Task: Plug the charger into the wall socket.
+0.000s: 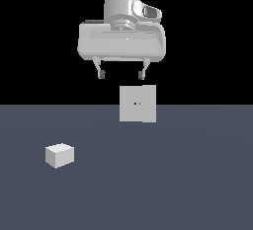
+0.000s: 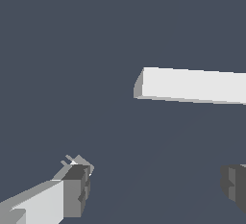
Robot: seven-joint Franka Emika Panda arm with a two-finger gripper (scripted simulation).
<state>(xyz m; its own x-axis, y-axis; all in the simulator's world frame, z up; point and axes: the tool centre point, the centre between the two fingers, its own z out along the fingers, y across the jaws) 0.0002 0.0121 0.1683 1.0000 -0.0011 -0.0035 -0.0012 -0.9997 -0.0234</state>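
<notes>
The pale grey parallel gripper [image 1: 122,75] hangs high above the dark grey-blue floor [image 1: 188,174], jaws spread wide and holding nothing. The small off-white boxy charger [image 1: 60,155] sits on the floor toward the exterior view's left, well apart from the upright off-white square wall socket [image 1: 138,104] [image 2: 192,86].

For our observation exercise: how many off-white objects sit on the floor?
1: the charger at the exterior view's left; the upright wall socket near the centre, below the gripper, is held up off the floor.
</notes>
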